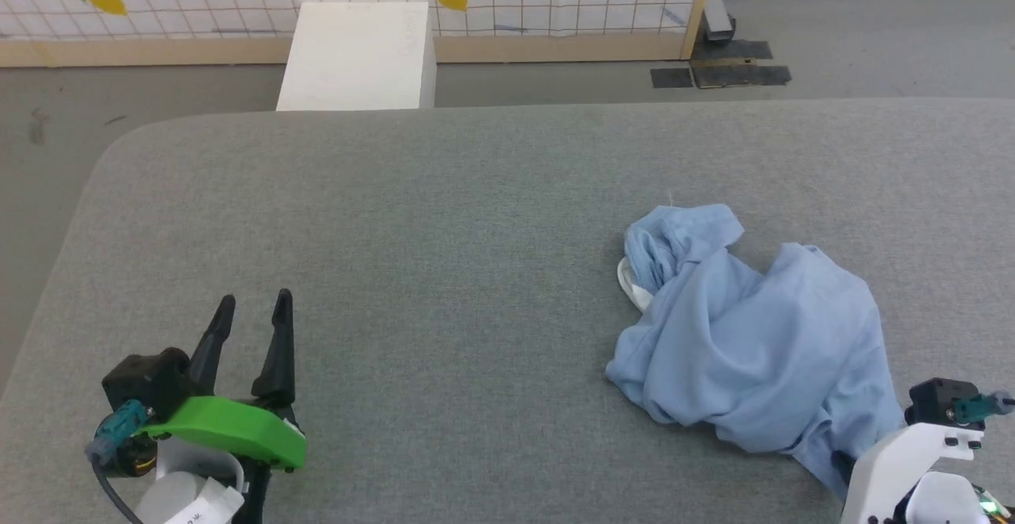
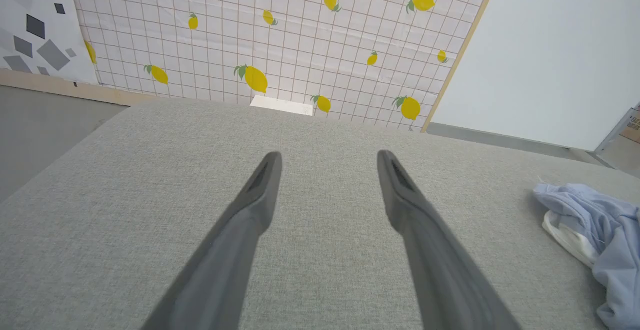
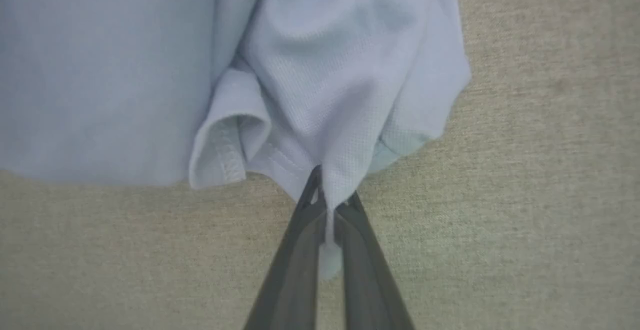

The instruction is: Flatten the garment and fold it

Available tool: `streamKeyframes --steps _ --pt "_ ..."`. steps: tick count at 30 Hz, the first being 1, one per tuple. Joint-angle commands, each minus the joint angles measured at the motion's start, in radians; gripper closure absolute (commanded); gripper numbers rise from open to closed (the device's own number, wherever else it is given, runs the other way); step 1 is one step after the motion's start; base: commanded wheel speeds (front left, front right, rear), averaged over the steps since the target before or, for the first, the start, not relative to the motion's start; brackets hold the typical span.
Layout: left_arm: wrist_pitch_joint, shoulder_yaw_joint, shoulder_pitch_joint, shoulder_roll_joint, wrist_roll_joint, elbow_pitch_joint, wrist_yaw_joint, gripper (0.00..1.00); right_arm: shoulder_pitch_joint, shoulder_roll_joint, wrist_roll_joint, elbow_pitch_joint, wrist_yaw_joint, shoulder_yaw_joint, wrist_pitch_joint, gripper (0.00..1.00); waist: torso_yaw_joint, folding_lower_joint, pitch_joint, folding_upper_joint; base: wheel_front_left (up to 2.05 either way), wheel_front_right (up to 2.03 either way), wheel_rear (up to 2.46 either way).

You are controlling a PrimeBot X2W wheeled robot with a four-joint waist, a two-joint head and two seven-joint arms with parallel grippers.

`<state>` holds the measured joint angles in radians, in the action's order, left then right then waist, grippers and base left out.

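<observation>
Grey woven upholstery point(image 1: 444, 215) lies bare under the left gripper point(image 1: 255, 300), which stands spread wide with nothing in it, pointing away from the robot. The garment point(image 1: 753, 342) sits crumpled well off to that claw's right, the heap running from far-left to near-right. The right gripper point(image 3: 332, 190), far the nearer, is pinched tight on the heap's near edge, probably a hem corner, though the close view leaves that unsure. Cloth spreads ahead of its tips.

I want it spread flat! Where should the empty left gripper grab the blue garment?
Probably the loose flap sticking out at the garment's far left, reached from the left over the table. The right gripper pinches the near edge, so pulling apart spreads it.
</observation>
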<state>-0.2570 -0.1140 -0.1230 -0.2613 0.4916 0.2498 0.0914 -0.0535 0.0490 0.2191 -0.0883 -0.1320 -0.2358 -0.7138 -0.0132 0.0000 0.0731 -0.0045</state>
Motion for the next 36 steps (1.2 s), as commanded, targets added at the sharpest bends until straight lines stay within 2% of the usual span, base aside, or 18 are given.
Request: streamKeyframes --steps 1,2,6,8,11,17,20,26,31,36 --pt "-0.003 -0.002 0.012 0.001 0.007 0.003 0.003 0.00 0.008 0.001 0.021 -0.004 0.001 0.008 0.037 0.45 -0.005 0.0000 -0.004 0.0045 0.00 0.00 0.00" --pt "-0.002 -0.004 0.013 0.002 0.008 0.005 0.003 0.00 0.016 0.001 0.039 -0.007 0.001 0.006 0.071 0.00 -0.006 0.0000 -0.006 0.0045 0.00 0.00 0.00" --pt "0.001 -0.011 0.016 0.005 0.011 0.008 0.002 0.00 0.050 0.001 0.118 0.010 0.001 -0.059 0.233 0.00 -0.005 0.0000 -0.015 0.0045 0.00 0.00 0.00" --pt "0.002 -0.013 0.018 0.006 0.013 0.009 0.000 0.00 0.063 0.001 0.134 0.020 0.001 -0.126 0.340 0.00 -0.004 0.0000 -0.019 0.0045 0.00 0.00 0.00" --pt "0.003 -0.016 0.023 0.007 0.015 0.009 -0.002 0.00 0.062 0.001 0.142 0.014 0.001 -0.180 0.437 0.00 -0.005 0.0000 -0.026 0.0045 0.00 0.00 0.00" --pt "0.023 -0.037 0.020 0.027 0.033 0.002 0.000 0.00 0.050 0.001 0.123 -0.003 0.001 -0.196 0.483 0.00 -0.019 0.0000 -0.034 0.0045 0.00 0.00 0.00" --pt "0.074 -0.078 -0.023 0.045 0.047 -0.004 0.010 0.00 0.054 0.001 0.114 -0.003 0.001 -0.186 0.477 0.00 -0.029 0.0000 -0.024 0.0045 0.00 0.00 0.00" --pt "0.266 -0.235 -0.214 0.091 0.067 0.006 0.032 0.00 0.083 0.001 0.101 -0.004 0.001 -0.144 0.469 0.00 -0.067 0.0000 0.018 0.0045 0.00 0.00 0.00" --pt "0.514 -0.409 -0.386 0.138 0.107 0.063 0.038 0.00 0.097 0.001 0.099 -0.015 0.001 -0.113 0.469 0.00 -0.120 0.0000 0.057 0.0045 0.00 0.00 0.00" --pt "0.731 -0.543 -0.491 0.147 0.124 0.121 0.039 0.00 0.109 0.001 0.113 -0.041 0.001 -0.092 0.482 0.00 -0.183 0.0000 0.100 0.0045 0.00 0.00 0.00"
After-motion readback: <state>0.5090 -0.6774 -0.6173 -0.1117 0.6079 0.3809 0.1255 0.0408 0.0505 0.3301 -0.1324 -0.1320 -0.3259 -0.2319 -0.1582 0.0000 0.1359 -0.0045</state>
